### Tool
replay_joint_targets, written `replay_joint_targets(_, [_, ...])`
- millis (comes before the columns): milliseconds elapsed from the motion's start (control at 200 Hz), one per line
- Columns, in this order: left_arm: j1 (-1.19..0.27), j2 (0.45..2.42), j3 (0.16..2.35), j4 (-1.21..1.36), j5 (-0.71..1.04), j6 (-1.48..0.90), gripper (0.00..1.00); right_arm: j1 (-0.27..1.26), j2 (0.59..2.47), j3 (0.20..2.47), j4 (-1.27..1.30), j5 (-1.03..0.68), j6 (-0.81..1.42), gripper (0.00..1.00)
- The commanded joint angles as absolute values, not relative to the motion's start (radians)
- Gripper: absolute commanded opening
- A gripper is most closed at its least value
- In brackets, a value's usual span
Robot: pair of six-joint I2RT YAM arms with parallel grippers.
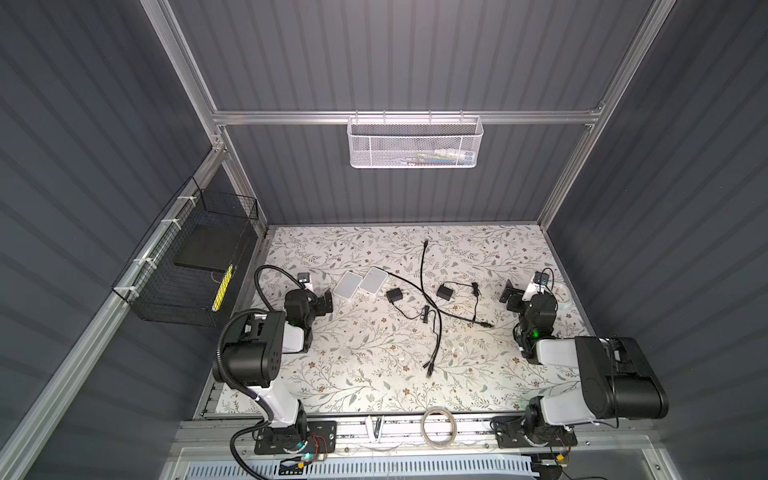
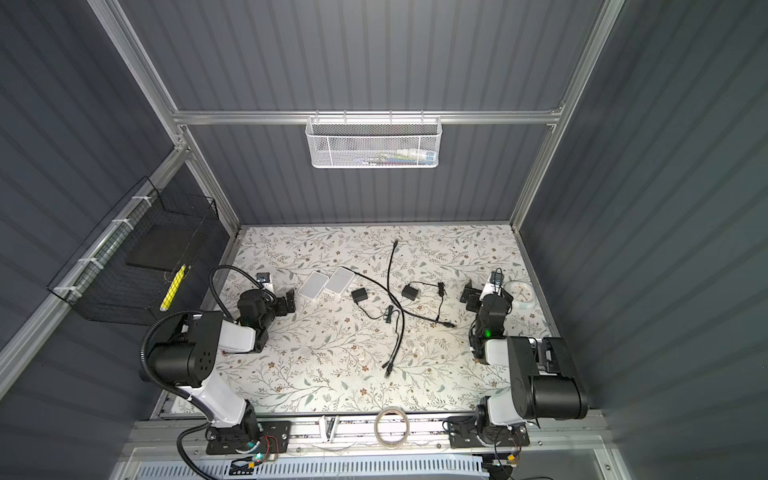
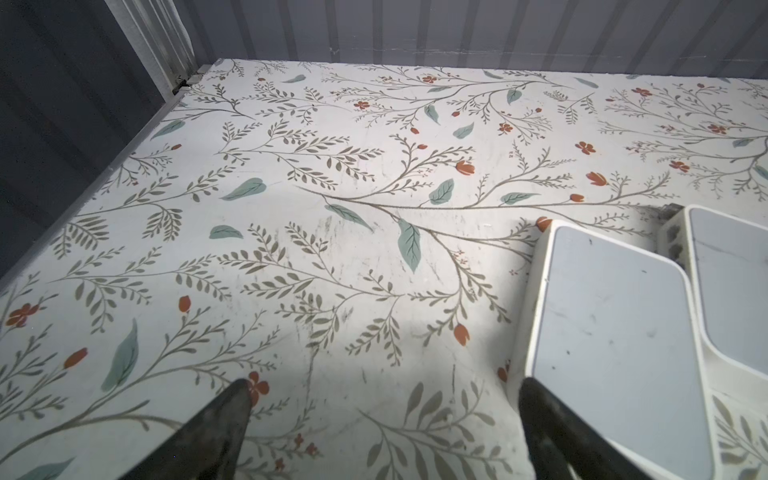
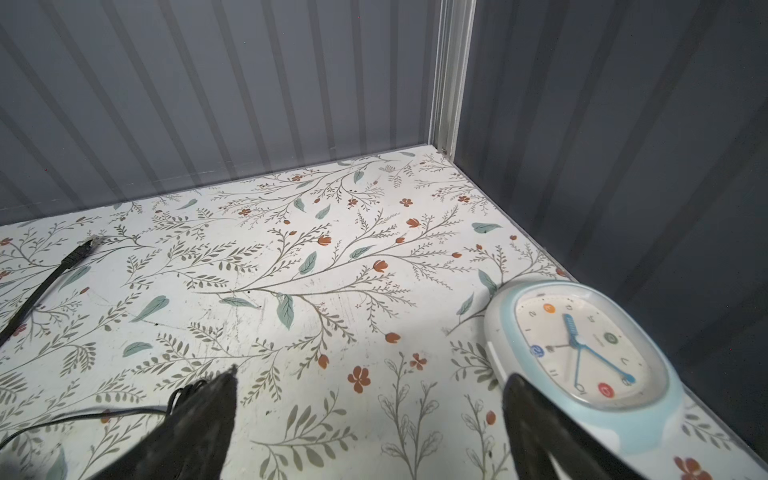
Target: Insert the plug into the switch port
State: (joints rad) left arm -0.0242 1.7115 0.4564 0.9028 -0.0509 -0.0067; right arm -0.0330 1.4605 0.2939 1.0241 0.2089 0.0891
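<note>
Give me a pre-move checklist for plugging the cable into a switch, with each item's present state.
1. Left gripper open and empty: ok.
2. Right gripper open and empty: ok.
3. Cable plug lying free on the table, nothing on it: ok.
4. Cables untangled: not ok, they cross mid-table.
5. White switch close to the left gripper: ok, it lies flat beside one finger.
6. Which way that switch's port side faces: cannot tell.
</note>
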Motion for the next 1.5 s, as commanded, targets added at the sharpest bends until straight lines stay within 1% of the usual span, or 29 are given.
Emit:
replay_joint_targets(0, [-0.022, 1.715, 0.472, 0.908, -0.048, 0.011, 1.00, -0.036, 1.460, 0.295, 1.034, 0.207, 0.094, 0.99])
replay_joint_targets(545, [-0.024, 1.717, 0.475, 0.902, -0.051, 0.011, 1.00, -0.038, 1.463, 0.306, 1.018, 0.200, 0.096, 0.99])
replay_joint_targets(580, [-0.023, 1.717, 0.475, 0.903, -0.051, 0.011, 0.97, -0.038, 1.462, 0.307, 1.017, 0.198, 0.095, 0.99])
replay_joint_targets(630, [-0.023, 1.715, 0.473, 0.905, -0.050, 0.010, 0.93, -0.038, 1.457, 0.301, 1.021, 0.199, 0.093, 0.93])
replay_joint_targets(660, [-0.025, 1.714, 0.474, 0.913, -0.062, 0.012, 0.89, -0.035, 1.454, 0.303, 1.024, 0.196, 0.088, 0.90])
replay_joint_targets(690, [-0.025, 1.697, 0.487, 0.876, -0.096, -0.003, 0.85, -0.028, 1.426, 0.328, 0.958, 0.203, 0.085, 0.87])
replay_joint_targets(755, [-0.026, 1.617, 0.537, 0.702, -0.165, -0.031, 0.82, -0.004, 1.346, 0.456, 0.635, 0.223, 0.072, 0.84])
replay_joint_targets(785, [-0.027, 1.582, 0.566, 0.628, -0.209, -0.047, 0.80, 0.001, 1.332, 0.525, 0.500, 0.231, 0.084, 0.83])
replay_joint_targets(825, [-0.031, 1.542, 0.591, 0.561, -0.248, -0.064, 0.80, 0.013, 1.327, 0.607, 0.344, 0.236, 0.121, 0.81])
replay_joint_targets(885, [-0.046, 1.479, 0.629, 0.461, -0.279, -0.095, 0.81, 0.035, 1.338, 0.703, 0.174, 0.199, 0.168, 0.79])
replay_joint_targets(950, [-0.083, 1.420, 0.676, 0.355, -0.315, -0.136, 0.78, 0.078, 1.363, 0.763, 0.045, 0.192, 0.198, 0.78])
replay_joint_targets(991, [-0.107, 1.389, 0.698, 0.291, -0.315, -0.160, 0.78, 0.104, 1.379, 0.791, -0.015, 0.175, 0.197, 0.75])
replay_joint_targets(1076, [-0.194, 1.331, 0.728, 0.217, -0.317, -0.148, 0.77, 0.144, 1.418, 0.834, -0.113, 0.149, 0.202, 0.75])
replay_joint_targets(1141, [-0.241, 1.294, 0.749, 0.158, -0.300, -0.159, 0.76, 0.158, 1.459, 0.887, -0.195, 0.075, 0.241, 0.72])
replay_joint_targets(1196, [-0.248, 1.264, 0.755, 0.122, -0.239, -0.202, 0.75, 0.176, 1.490, 0.917, -0.234, 0.041, 0.281, 0.70])
replay_joint_targets(1246, [-0.254, 1.234, 0.752, 0.098, -0.195, -0.235, 0.74, 0.197, 1.522, 0.936, -0.258, 0.032, 0.303, 0.70])
replay_joint_targets(1306, [-0.256, 1.200, 0.744, 0.079, -0.149, -0.282, 0.74, 0.216, 1.560, 0.957, -0.278, 0.052, 0.324, 0.68])
replay_joint_targets(1496, [-0.264, 1.148, 0.769, -0.038, -0.039, -0.305, 0.73, 0.233, 1.692, 1.042, -0.350, 0.093, 0.369, 0.62])
